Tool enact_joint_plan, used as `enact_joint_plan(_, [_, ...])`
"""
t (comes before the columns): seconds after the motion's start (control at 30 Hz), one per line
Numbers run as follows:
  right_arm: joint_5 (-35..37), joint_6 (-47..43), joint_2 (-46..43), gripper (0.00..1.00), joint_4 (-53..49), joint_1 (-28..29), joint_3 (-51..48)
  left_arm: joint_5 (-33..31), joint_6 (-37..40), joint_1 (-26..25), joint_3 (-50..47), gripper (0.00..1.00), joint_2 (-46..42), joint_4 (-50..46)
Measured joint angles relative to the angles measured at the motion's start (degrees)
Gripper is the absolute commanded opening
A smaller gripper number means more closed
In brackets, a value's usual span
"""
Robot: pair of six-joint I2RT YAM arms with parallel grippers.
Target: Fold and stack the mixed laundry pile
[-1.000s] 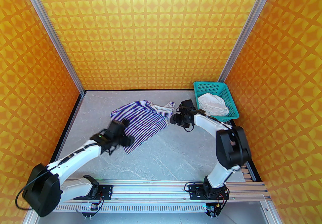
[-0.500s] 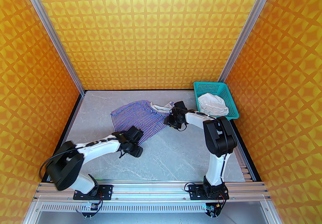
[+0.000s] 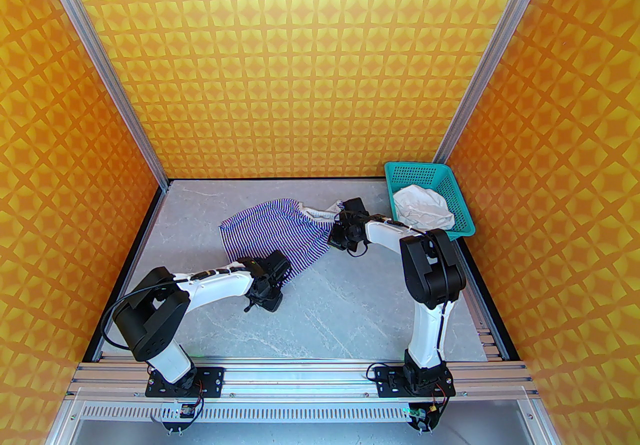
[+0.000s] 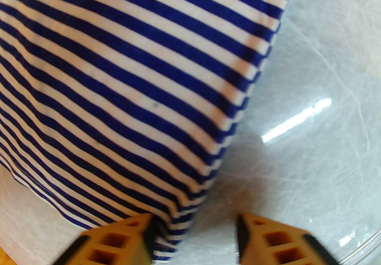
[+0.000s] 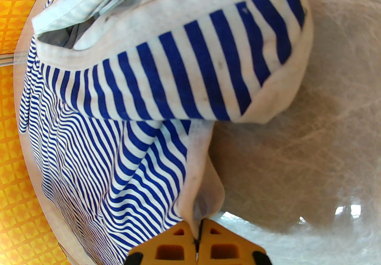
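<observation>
- Cloth of this kind is light, soft and limp: the garment [image 3: 272, 233] has no stiffness, so it will likely sag and fold on itself if it is lifted at one point only.
- It lies spread out with wrinkles on the table [image 3: 350, 303], at the far middle, between the two arms.
- The right pincer [image 5: 200, 229] is closed, and a fold of the whitish trim at the garment's right end is pinched between its tips.
- The left pincer [image 4: 193, 223] stands partly open at the near corner. The striped hem lies in the gap against one finger, and I judge that it is not pinched yet.
- Corners and hems are the good places to hold, because the seam there is thicker and should slip less than the thin middle.
- Two holds well apart should keep the edge stretched, but a thin pinch on the trim may slide out under a pull.
- The white cloth [image 3: 422, 213] sits crumpled in the basket [image 3: 415, 173] at the far right. It is bunched up, so it probably needs a wider hold.
</observation>
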Motion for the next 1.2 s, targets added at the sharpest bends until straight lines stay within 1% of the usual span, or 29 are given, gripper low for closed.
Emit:
enact_joint_plan(0.03, [0.2,0.0,-0.13,0.0,0.04,0.0,0.0,-0.26,-0.39,0.02,0.0,0.1,0.0,0.0])
enact_joint_plan(0.1, [0.48,0.02,-0.68,0.0,0.09,0.0,-0.02,-1.4,-0.74,0.0,-0.02,0.01,-0.07,0.0])
enact_joint_plan(0.2, [0.94,0.26,-2.47,0.0,0.68,0.0,-0.59,-2.82,-0.74,-0.24,-0.9,0.0,-1.51,0.52])
enact_joint_plan(0.3, [1.57,0.46,-6.34,0.0,0.66,0.04,-1.46,-5.03,0.68,-1.6,-3.63,0.0,-7.1,1.51])
enact_joint_plan(0.43, [4.35,0.46,-14.03,0.0,-0.42,0.09,-2.01,-8.92,5.38,-6.16,-4.79,0.0,-19.17,3.23])
enact_joint_plan(0.5, [6.62,0.44,-19.47,0.0,-2.19,0.09,-1.99,-10.49,8.7,-8.17,-4.22,0.0,-26.27,3.52])
enact_joint_plan(0.6, [10.32,0.15,-30.12,0.0,-7.15,0.09,-1.31,-12.31,13.57,-9.53,-0.11,0.0,-37.31,2.75])
enact_joint_plan(0.67, [12.52,-0.5,-36.92,0.0,-10.97,0.09,0.76,-13.07,16.74,-10.93,4.83,0.0,-42.14,2.27])
enact_joint_plan(0.77, [15.26,-2.16,-44.11,0.0,-16.52,0.2,5.64,-13.46,21.09,-12.72,12.02,0.0,-44.85,0.76])
enact_joint_plan(0.83, [16.7,-3.43,-46.8,0.0,-21.55,0.22,10.58,-13.73,23.74,-12.92,17.49,0.0,-44.02,-0.42])
enact_joint_plan(0.9, [18.29,-4.98,-47.21,0.0,-25.81,0.2,16.55,-14.1,25.99,-11.54,22.77,0.0,-41.2,-1.27])
enact_joint_plan(0.97, [19.63,-6.32,-46.07,0.0,-28.55,0.15,21.22,-14.36,27.69,-8.59,26.49,0.0,-37.9,-1.2])
enact_joint_plan(1.07, [19.98,-8.04,-40.85,0.0,-31.08,-0.26,25.99,-13.22,29.7,-0.42,30.32,0.0,-32.17,-1.07])
enact_joint_plan(1.13, [19.19,-8.92,-36.26,0.0,-31.78,-1.01,28.13,-11.3,30.86,4.83,32.52,0.0,-27.91,-0.55])
enact_joint_plan(1.17, [18.71,-9.31,-33.55,0.0,-31.65,-1.38,29.03,-10.86,31.21,6.32,33.16,0.0,-26.6,-0.26])
enact_joint_plan(1.2, [17.9,-9.62,-30.53,0.0,-32.09,-1.95,30.23,-9.09,31.85,9.01,34.49,0.0,-24.28,-0.04])
